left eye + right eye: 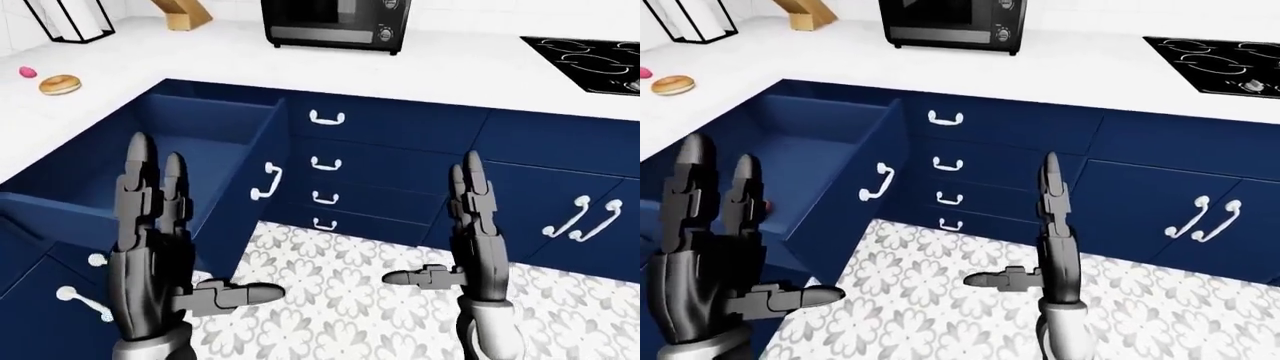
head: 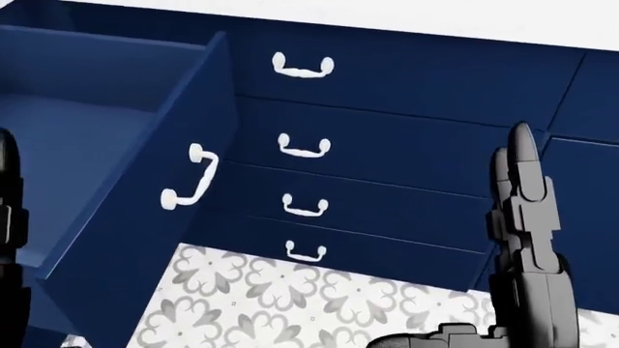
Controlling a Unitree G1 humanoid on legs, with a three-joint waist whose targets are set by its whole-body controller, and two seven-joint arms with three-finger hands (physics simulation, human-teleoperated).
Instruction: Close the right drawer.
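On the white tabletop [image 1: 230, 64] at the far left of the left-eye view sit a small pink thing [image 1: 27, 72] and a doughnut [image 1: 60, 84], with a wire-framed rack [image 1: 75, 19] and a wooden block [image 1: 183, 13] further up the picture. Below them the open drawer [image 1: 205, 161] stands pulled well out of the navy cabinets, its white handle [image 1: 266, 181] on the face that looks to the right; the inside shows blue floor and walls and a small red thing (partly hidden behind the left hand in the right-eye view, and too blurred to name). The left hand [image 1: 155, 225] is raised over the drawer's near edge, fingers straight and spread, thumb jutting sideways, gripping nothing. Just right of the drawer, a stack of four closed drawers [image 2: 387, 138] runs down the cabinet, each with a white bail handle, with a black microwave [image 1: 335, 22] on the tabletop above them. The right hand [image 1: 472, 225] is likewise upright and spread, thumb pointing left, touching nothing and well apart from the drawer. Further right come cabinet doors with a pair of slanted white handles [image 1: 580, 216], and a black hob [image 1: 590, 60] set into the tabletop at the upper right. The floor [image 1: 340, 300] is pale tile with a grey floral pattern.
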